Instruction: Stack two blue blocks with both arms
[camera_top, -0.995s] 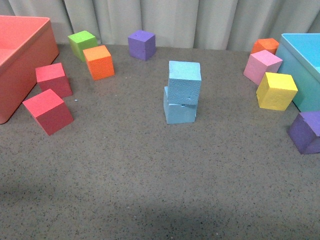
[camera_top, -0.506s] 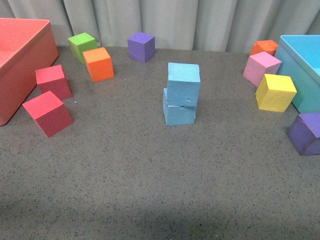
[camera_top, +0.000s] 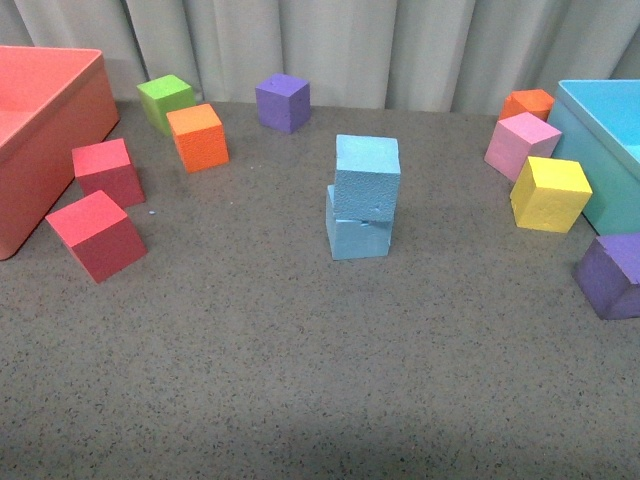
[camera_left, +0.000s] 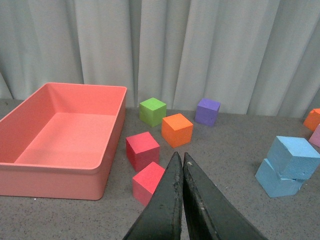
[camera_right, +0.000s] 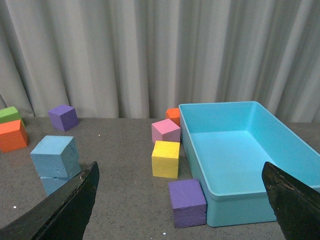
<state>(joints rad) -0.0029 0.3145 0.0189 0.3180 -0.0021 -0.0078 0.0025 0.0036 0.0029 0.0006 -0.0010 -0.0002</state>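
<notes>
Two sky-blue foam cubes stand stacked in the middle of the grey table: the upper blue block (camera_top: 367, 177) rests, slightly turned, on the lower blue block (camera_top: 358, 234), which has a small notch at its top edge. The stack also shows in the left wrist view (camera_left: 292, 157) and in the right wrist view (camera_right: 56, 156). Neither arm shows in the front view. My left gripper (camera_left: 180, 157) is shut and empty, well away from the stack. My right gripper (camera_right: 181, 172) is wide open and empty, also apart from the stack.
A salmon-red bin (camera_top: 40, 120) stands at the left and a turquoise bin (camera_top: 610, 130) at the right. Loose cubes lie around: two red (camera_top: 97, 233), two orange (camera_top: 197, 137), green (camera_top: 165, 98), purple (camera_top: 282, 101), pink (camera_top: 522, 145), yellow (camera_top: 549, 193), another purple (camera_top: 612, 275).
The whole front view has shifted slightly, things sitting a little lower in the picture. The blue stack and the other cubes have kept their places on the table.
</notes>
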